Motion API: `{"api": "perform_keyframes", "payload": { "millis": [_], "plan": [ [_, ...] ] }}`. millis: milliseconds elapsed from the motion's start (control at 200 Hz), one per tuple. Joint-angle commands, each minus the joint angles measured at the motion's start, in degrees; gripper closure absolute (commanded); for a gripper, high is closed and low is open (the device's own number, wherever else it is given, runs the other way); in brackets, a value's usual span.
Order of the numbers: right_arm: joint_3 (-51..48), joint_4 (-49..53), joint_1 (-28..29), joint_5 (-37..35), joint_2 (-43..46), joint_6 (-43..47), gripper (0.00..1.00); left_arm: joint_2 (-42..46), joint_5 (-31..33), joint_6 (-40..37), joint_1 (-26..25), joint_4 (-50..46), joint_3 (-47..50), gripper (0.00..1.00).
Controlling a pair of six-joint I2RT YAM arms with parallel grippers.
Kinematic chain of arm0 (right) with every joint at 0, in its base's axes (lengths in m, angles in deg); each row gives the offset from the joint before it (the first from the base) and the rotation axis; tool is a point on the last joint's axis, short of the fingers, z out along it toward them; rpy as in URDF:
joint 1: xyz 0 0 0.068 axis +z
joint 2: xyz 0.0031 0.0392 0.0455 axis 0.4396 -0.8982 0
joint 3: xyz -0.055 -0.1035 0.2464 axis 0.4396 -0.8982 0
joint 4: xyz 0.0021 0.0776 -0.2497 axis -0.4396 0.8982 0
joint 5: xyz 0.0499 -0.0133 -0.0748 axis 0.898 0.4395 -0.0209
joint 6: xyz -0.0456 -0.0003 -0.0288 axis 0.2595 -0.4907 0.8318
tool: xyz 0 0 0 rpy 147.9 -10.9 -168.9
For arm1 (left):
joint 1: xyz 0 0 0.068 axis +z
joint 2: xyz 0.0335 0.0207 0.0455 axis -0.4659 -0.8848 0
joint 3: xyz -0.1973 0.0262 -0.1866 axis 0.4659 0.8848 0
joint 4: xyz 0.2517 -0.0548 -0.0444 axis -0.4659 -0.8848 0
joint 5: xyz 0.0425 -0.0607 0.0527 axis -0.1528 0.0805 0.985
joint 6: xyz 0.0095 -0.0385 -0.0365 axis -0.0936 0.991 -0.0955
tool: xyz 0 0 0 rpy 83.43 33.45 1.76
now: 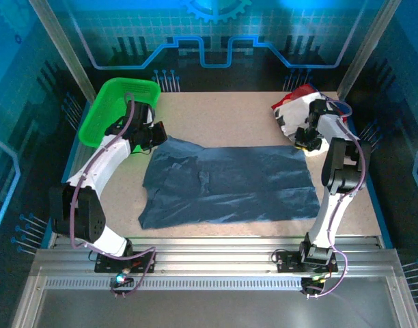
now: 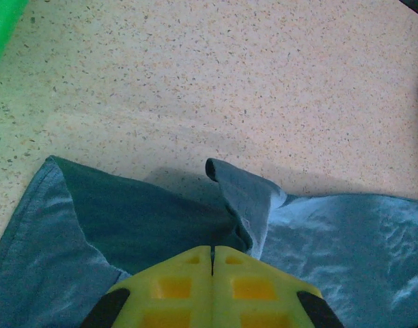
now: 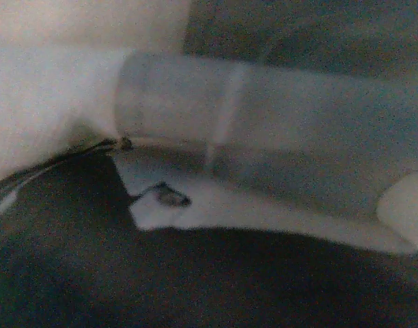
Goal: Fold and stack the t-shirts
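Blue shirt [image 1: 229, 181] spread out in the middle of the bench [image 1: 223, 113], a bit wrinkled. Looks soft, thin and light. Bends and flops with any pull, so best to hold by a corner or an edge, not the middle. Left pincer [image 2: 211, 249] clenched at the far left corner, seemingly pinching a little raised fold of the blue cloth. White and red shirts [image 1: 294, 106] heaped in the far right corner of the bench. Right pincer [image 1: 309, 139] just beside that heap, near the blue shirt's far right corner. Cannot tell if released or clenched, too blurry up close. Green basket [image 1: 110, 102] at the far left, next to the left arm. Nothing to see inside, though partly hidden by that arm.
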Motion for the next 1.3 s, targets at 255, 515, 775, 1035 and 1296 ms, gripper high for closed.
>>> {"api": "perform_keyframes", "payload": {
  "millis": [255, 515, 775, 1035, 1296],
  "plan": [
    [-4.75, -0.95, -0.19, 3.10, 3.12, -1.11, 0.65, -0.17, -1.27, -0.33, 1.02, 1.06, 0.57, 1.00],
    [-3.59, -0.52, -0.10, 2.29, 4.72, -1.75, 0.93, 0.48, -0.76, -0.59, 1.03, 0.62, 0.98, 1.00],
    [-6.90, -0.25, -0.19, 2.25, 11.03, -1.56, 0.94, 3.45, -0.82, 0.26, 1.20, 0.32, 2.57, 1.00],
    [-8.87, -0.39, -0.36, 4.19, 11.09, -0.81, 0.91, 4.22, -1.95, 0.55, 1.64, 1.17, 5.13, 1.00],
    [-6.95, -0.39, -0.62, 4.02, 4.72, -0.80, 0.79, 3.43, -2.50, 0.34, 1.64, 1.26, 6.22, 1.00]
  ]
}}
